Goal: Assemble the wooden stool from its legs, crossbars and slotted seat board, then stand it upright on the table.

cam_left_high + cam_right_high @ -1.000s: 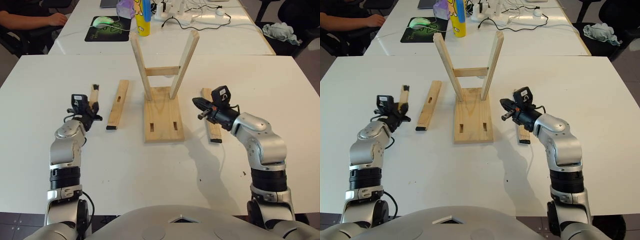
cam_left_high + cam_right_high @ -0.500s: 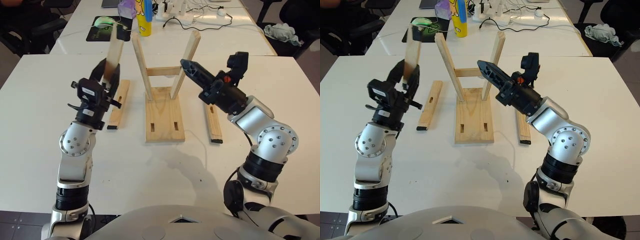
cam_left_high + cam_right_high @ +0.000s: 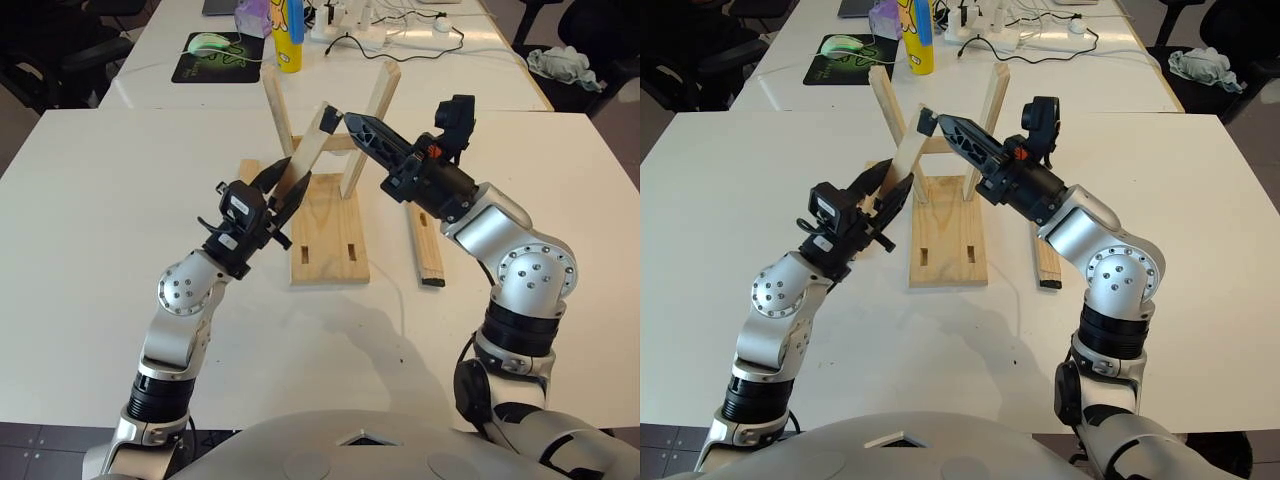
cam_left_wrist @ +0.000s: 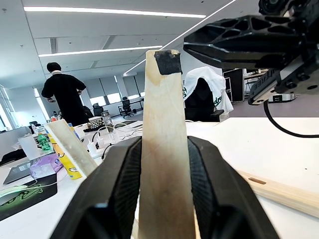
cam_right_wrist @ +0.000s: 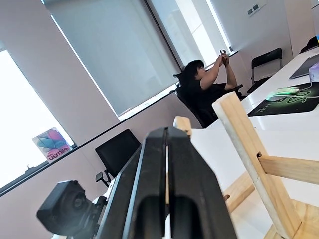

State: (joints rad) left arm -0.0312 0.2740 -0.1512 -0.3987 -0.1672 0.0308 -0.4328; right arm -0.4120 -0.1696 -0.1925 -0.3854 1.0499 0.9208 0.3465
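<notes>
Crossbar-fitting: left tool (image 3: 283,187) clamps pale wooden crossbar (image 3: 311,150), tilted over slotted seat board (image 3: 328,268); right tool (image 3: 350,121) closed, empty, by its tip. Next: pass it to right tool.

white table (image 3: 100,220) | seat board (image 3: 328,240) (slotted, flat) | loose leg (image 3: 428,258) beside

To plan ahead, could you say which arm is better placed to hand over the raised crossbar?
Probably left: the left gripper is shut on the crossbar, tilted over the seat board near its empty slots. The right gripper is shut and empty by the crossbar's top end.
</notes>
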